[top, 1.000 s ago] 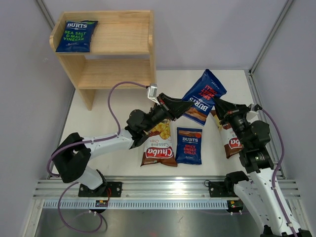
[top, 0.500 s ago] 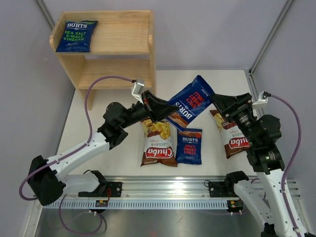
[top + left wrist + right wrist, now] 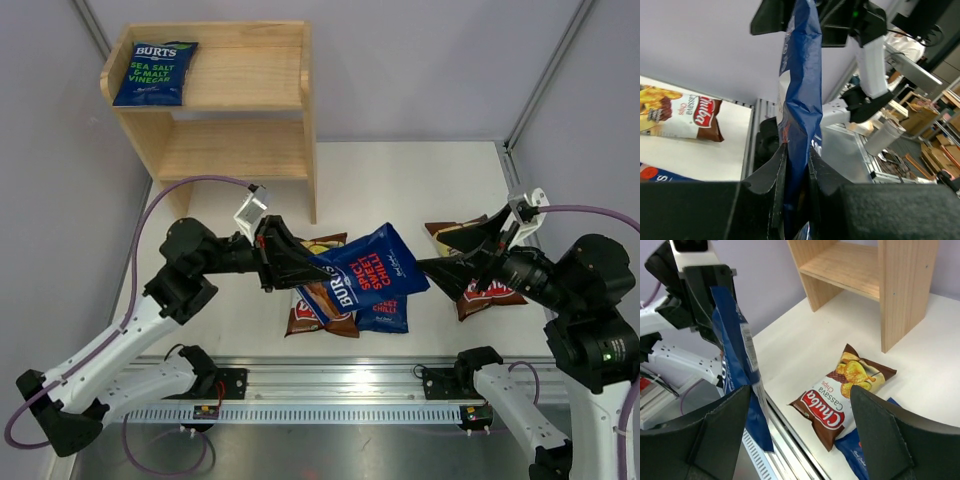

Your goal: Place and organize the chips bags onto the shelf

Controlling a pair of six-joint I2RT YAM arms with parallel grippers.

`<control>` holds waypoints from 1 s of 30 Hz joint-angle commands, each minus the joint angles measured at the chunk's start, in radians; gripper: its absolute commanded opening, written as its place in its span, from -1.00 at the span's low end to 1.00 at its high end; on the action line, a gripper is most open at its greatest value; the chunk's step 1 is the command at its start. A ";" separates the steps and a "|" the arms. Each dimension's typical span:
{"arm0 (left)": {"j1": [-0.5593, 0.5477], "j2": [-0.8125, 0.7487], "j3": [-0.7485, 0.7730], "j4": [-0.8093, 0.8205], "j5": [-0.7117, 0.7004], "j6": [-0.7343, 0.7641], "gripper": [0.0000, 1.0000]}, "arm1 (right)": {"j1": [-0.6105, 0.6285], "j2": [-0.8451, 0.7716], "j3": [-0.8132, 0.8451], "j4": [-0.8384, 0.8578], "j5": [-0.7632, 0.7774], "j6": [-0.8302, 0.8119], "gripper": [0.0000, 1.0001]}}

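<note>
My left gripper [image 3: 303, 265] is shut on a dark blue red-lettered Burts bag [image 3: 368, 272], held in the air over the bags on the table. In the left wrist view the bag [image 3: 799, 95] stands edge-on between the fingers [image 3: 771, 175]. My right gripper [image 3: 442, 250] is open just right of that bag, with nothing in it [image 3: 800, 390]. A Chuba bag [image 3: 318, 316] and a second red-lettered Burts bag [image 3: 388, 314] lie partly hidden under the held one. Another Chuba bag [image 3: 484, 292] lies below the right gripper. A green-lettered Burts bag [image 3: 155, 72] lies on the top tier of the shelf [image 3: 245, 150].
The shelf stands at the back left against the grey wall, its side panel [image 3: 905, 290] near the lying bags. An aluminium rail [image 3: 330, 385] runs along the near table edge.
The right gripper has opened, let go of the blue bag and moved toward the near edge. The left arm has carried the bag toward the near edge and to the left.
</note>
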 commanded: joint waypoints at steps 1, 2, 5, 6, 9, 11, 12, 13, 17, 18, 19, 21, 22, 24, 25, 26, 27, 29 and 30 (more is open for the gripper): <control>0.002 -0.053 -0.009 0.015 0.108 -0.045 -1.00 | 0.001 0.020 0.080 -0.156 -0.034 -0.133 0.77; 0.002 -0.053 -0.006 0.015 0.121 -0.059 -1.00 | 0.001 0.026 0.077 -0.147 -0.097 -0.104 0.77; 0.002 -0.037 0.020 -0.063 0.116 -0.044 -1.00 | 0.001 0.040 0.037 -0.011 -0.367 -0.018 0.69; 0.002 -0.031 0.030 -0.094 0.099 -0.029 -1.00 | 0.001 0.022 -0.006 0.049 -0.431 0.024 0.69; 0.002 -0.022 0.034 -0.114 0.093 -0.027 -1.00 | 0.001 -0.006 -0.081 0.238 -0.521 0.187 0.70; 0.002 -0.019 0.037 -0.116 0.089 -0.033 -1.00 | 0.001 -0.006 -0.103 0.309 -0.538 0.269 0.70; 0.002 -0.011 0.042 -0.110 0.095 -0.036 -1.00 | 0.001 0.002 -0.112 0.311 -0.547 0.272 0.69; 0.002 -0.010 0.040 -0.094 0.099 -0.047 -1.00 | 0.001 0.008 -0.115 0.309 -0.546 0.273 0.69; 0.002 -0.010 0.014 0.056 0.147 -0.134 -1.00 | 0.001 0.035 -0.124 0.217 -0.478 0.188 0.66; 0.001 -0.011 0.008 0.080 0.160 -0.148 -1.00 | 0.002 0.049 -0.121 0.202 -0.451 0.169 0.65; 0.001 -0.013 -0.001 0.097 0.164 -0.159 -1.00 | 0.001 0.057 -0.124 0.199 -0.444 0.166 0.60; 0.001 -0.008 0.002 0.108 0.168 -0.170 -1.00 | 0.002 0.075 -0.161 0.261 -0.478 0.204 0.54; 0.001 -0.002 0.011 0.096 0.165 -0.165 -1.00 | 0.002 0.075 -0.179 0.302 -0.492 0.265 0.49; 0.001 0.009 0.025 0.046 0.153 -0.136 -1.00 | 0.005 0.065 -0.219 0.401 -0.522 0.307 0.48; 0.001 0.018 0.040 0.024 0.145 -0.125 -1.00 | 0.011 0.062 -0.228 0.427 -0.536 0.339 0.48; 0.001 0.026 0.051 -0.025 0.135 -0.099 -1.00 | 0.016 0.056 -0.241 0.461 -0.549 0.350 0.48; 0.001 0.032 0.062 -0.045 0.125 -0.090 -1.00 | 0.020 0.045 -0.241 0.461 -0.556 0.352 0.49; 0.001 0.052 0.085 -0.088 0.118 -0.075 -1.00 | 0.025 0.039 -0.248 0.473 -0.558 0.365 0.50; 0.001 0.056 0.093 -0.097 0.115 -0.067 -1.00 | 0.031 0.040 -0.252 0.478 -0.562 0.370 0.50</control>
